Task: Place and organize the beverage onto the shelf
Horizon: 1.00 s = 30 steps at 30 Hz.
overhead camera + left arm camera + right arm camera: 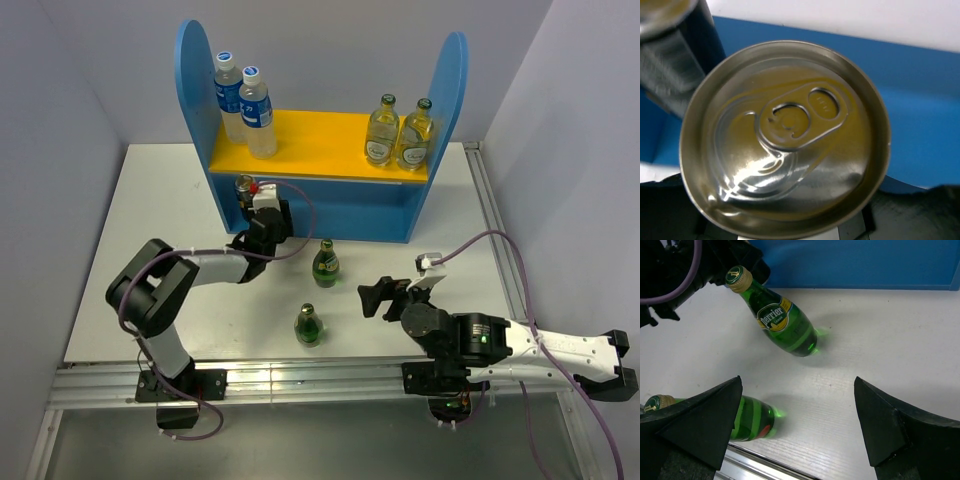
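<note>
Right wrist view, 11 o'clock: green glass bottle (782,322). Its oval label, yellow-edged, reads "Perrier" in slanted letters. Small print beneath is not legible.
Its gold cap (738,277) has a dark emblem; cannot read it.
Same view, 8 o'clock: second green bottle (754,421). Label face is hidden, nothing readable.
Top view, 11 o'clock, upper board of the shelf (192,70): first water bottle (229,95) and second water bottle (258,112). Blue labels with white characters, too small to read.
Top view, 1 o'clock, same board: first clear glass bottle (381,132) and second clear glass bottle (415,136). Pale labels, print too small.
Left wrist view, centre: can (785,200), lid up. The pull tab (826,106) has faint embossed marks, illegible.
</note>
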Motion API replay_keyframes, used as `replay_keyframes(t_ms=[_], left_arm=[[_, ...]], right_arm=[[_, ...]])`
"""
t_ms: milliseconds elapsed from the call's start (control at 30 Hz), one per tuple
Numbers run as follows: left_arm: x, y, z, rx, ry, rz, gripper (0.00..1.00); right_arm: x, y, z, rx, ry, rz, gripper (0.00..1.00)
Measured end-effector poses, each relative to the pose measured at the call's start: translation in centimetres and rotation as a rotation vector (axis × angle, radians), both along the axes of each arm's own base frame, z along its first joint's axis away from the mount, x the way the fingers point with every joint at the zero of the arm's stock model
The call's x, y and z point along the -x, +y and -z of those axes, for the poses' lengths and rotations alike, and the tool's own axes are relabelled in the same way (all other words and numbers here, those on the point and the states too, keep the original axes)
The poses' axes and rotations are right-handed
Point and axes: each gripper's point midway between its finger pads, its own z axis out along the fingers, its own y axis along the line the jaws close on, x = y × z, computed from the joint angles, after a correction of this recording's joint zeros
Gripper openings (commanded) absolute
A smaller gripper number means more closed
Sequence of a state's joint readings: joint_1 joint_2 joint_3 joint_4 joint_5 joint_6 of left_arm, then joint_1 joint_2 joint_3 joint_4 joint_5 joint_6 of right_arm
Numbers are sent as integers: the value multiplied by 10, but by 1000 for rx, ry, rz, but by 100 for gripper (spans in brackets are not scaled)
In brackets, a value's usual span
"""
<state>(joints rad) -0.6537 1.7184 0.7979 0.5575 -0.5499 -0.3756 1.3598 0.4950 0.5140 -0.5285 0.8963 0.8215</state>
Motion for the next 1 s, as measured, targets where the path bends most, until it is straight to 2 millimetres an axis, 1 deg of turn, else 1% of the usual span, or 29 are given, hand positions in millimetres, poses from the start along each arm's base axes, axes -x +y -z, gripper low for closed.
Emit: replay_keyframes(t_ms=[133, 233, 433, 600, 833, 1000], left_arm=[[-21, 7, 4, 3, -1, -12, 0], [-31, 13, 8, 0, 4, -25, 0], [-49, 11, 10, 6, -7, -32, 0], [-60, 8, 13, 7, -12, -38, 0], [-75, 12, 12, 0, -23, -51, 0], [-85, 22, 11, 0, -24, -64, 0]], right_arm=[[0, 0, -2, -10, -2, 0, 100], [0, 1, -1, -7, -2, 0, 99], [0, 1, -2, -9, -2, 0, 99], [0, 0, 2, -8, -1, -3, 99], [1, 1, 3, -2, 1, -8, 99], [1, 1, 5, 9, 1, -10, 99]])
